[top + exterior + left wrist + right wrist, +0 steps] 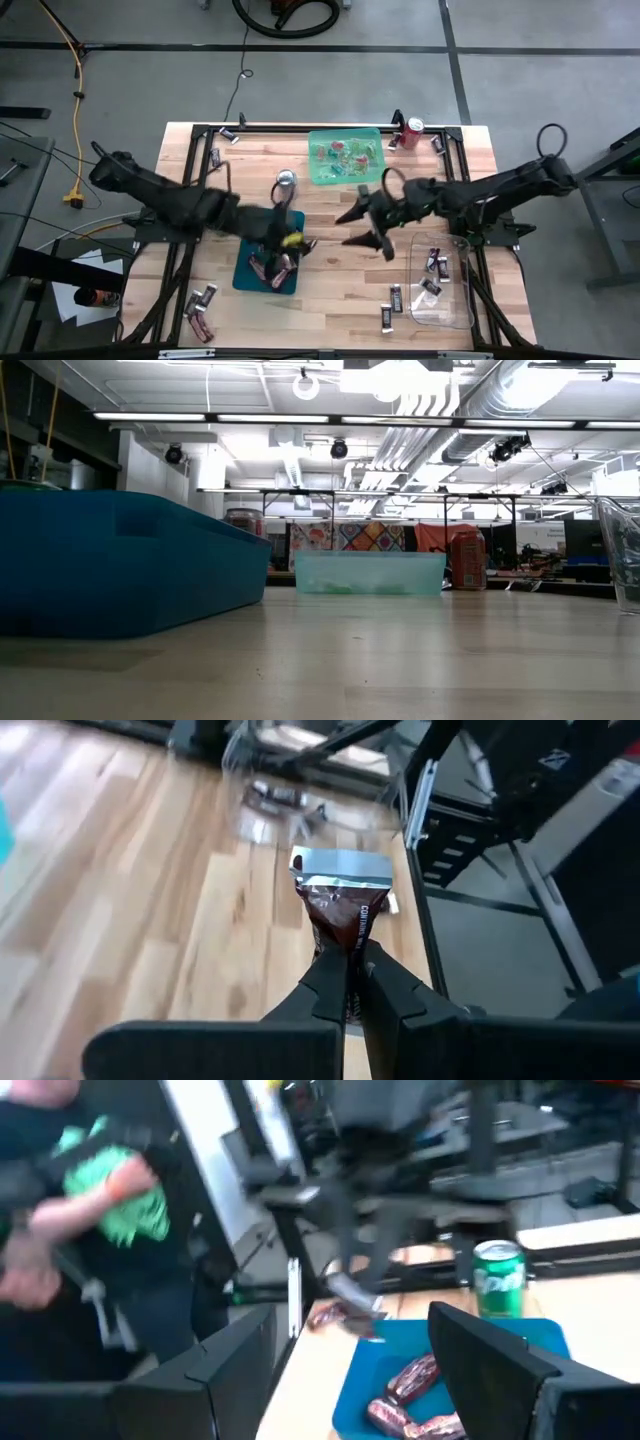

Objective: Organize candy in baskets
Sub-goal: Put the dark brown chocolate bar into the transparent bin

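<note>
My left gripper hangs above the dark teal basket and is shut on a dark brown candy bar with a silver crimped end. Pinkish-red bars lie in that basket. My right gripper stands open in the air over the table's middle, right of the teal basket, with nothing between its fingers. The light green basket at the far side holds small green and red pieces. The clear basket at the near right holds dark bars. My left gripper pinches the brown bar's near end between its two fingers. The bar runs on past the fingertips along their line, its silver crimped end farthest out. The fingers slant downward, and the bar is lifted clear of the table.
Loose candy lies at the near left, near the front middle and by the far corners. A green can stands beyond the teal basket, a red can by the green basket. A person is beyond the table's left side.
</note>
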Tool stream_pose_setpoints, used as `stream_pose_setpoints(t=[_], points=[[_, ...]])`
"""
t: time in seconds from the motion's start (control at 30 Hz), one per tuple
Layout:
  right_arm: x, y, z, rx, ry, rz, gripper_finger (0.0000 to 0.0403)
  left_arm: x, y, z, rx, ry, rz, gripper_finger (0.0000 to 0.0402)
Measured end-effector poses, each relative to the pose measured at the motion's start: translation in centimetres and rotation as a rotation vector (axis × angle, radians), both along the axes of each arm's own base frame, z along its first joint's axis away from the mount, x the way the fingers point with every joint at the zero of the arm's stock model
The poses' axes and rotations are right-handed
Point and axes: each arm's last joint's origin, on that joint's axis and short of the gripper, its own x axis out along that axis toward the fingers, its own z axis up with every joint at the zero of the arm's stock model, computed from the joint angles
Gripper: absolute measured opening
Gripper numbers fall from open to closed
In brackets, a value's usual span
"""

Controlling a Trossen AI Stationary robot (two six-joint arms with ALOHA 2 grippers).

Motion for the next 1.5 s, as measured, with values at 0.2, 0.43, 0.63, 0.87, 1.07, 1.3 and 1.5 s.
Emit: stream_pose_setpoints(t=[0.2, 0.43, 0.63, 0.87, 1.07, 1.3, 1.5], points=[[1.8, 1.1, -1.2, -0.122, 0.020, 0.001, 0.0257, 2.0, 2.7, -0.7, -0.007, 0.002, -0.126, 0.0000], [2.8, 1.1, -1.3, -0.232, 0.118, -0.031, 0.0254, 3.4, 2.8, -2.2, -0.008, 0.027, -0.212, 0.0000], [3.5, 1.8, -2.0, -0.281, 0.197, 0.023, 0.0228, 4.1, 2.6, -2.6, 0.005, 0.003, -0.224, 0.0000], [3.8, 2.0, -1.7, -0.296, 0.184, 0.034, 0.0180, 4.2, 2.7, -2.6, 0.006, 0.002, -0.220, 0.0000], [3.7, 2.0, -2.0, -0.302, 0.206, 0.037, 0.0127, 4.2, 2.8, -2.6, 0.006, 0.000, -0.218, 0.0000], [3.7, 2.0, -2.1, -0.298, 0.220, 0.037, 0.0072, 4.2, 2.8, -2.6, 0.014, -0.003, -0.210, 0.0000], [3.6, 2.3, -2.1, -0.296, 0.224, 0.046, 0.0011, 4.1, 2.9, -2.4, 0.024, 0.013, -0.190, 0.0023]])
